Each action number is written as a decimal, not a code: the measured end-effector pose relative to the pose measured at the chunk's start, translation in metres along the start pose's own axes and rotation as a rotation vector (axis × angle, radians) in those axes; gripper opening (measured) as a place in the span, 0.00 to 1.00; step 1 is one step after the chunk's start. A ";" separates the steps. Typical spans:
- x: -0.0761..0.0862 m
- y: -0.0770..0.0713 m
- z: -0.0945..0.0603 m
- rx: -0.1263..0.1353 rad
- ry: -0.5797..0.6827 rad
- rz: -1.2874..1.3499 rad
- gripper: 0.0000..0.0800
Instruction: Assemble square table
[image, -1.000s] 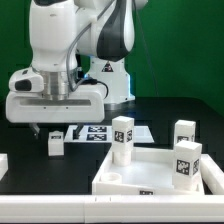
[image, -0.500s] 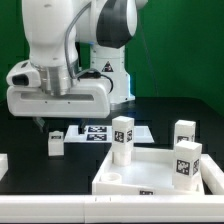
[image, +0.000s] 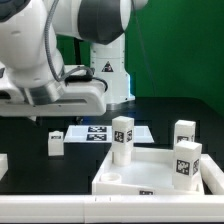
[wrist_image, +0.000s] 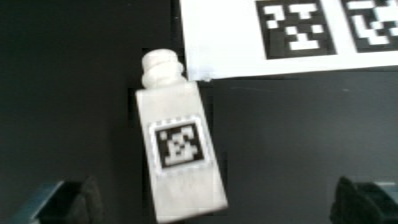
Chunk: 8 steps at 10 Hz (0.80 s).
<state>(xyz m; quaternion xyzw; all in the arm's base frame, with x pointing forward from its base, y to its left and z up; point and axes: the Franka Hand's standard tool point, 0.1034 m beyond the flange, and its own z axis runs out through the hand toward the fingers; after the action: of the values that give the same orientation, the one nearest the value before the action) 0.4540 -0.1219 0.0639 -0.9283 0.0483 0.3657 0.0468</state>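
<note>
Tool (wrist_image: 210, 200): in the wrist view its two dark fingertips (wrist_image: 57, 200) show at opposite sides of the frame, set wide apart with nothing between them. In the exterior view the fingertips show faintly just below the white arm body (image: 50, 60), which fills the upper part of the exterior view's left.

Loose leg (wrist_image: 178, 145): lies on its side on the black counter (wrist_image: 71, 90), free of the tool, its tag face up and its knobbed peg end toward the marker board (wrist_image: 294, 35). The peg end sits just beside the board's edge; whether it touches cannot be told. In the exterior view the same leg (image: 55, 143) is seen beside the board (image: 100, 133), below the arm.

Tabletop panel (image: 150, 175): rests on the counter toward the exterior view's right, raised edges upward, well apart from the loose leg.

Three further legs stand upright at the panel: one (image: 123, 139) at its far-left corner, one (image: 184, 132) at the far right, one (image: 186, 162) at the near right. Each shows a black-and-white tag.
</note>
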 end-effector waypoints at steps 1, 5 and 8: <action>-0.001 0.000 0.006 0.005 -0.061 0.004 0.81; 0.008 0.015 0.019 0.021 -0.133 0.007 0.81; 0.015 0.016 0.038 0.014 -0.177 0.070 0.81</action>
<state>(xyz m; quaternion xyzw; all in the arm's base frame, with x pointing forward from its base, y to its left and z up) 0.4370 -0.1341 0.0247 -0.8898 0.0789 0.4473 0.0446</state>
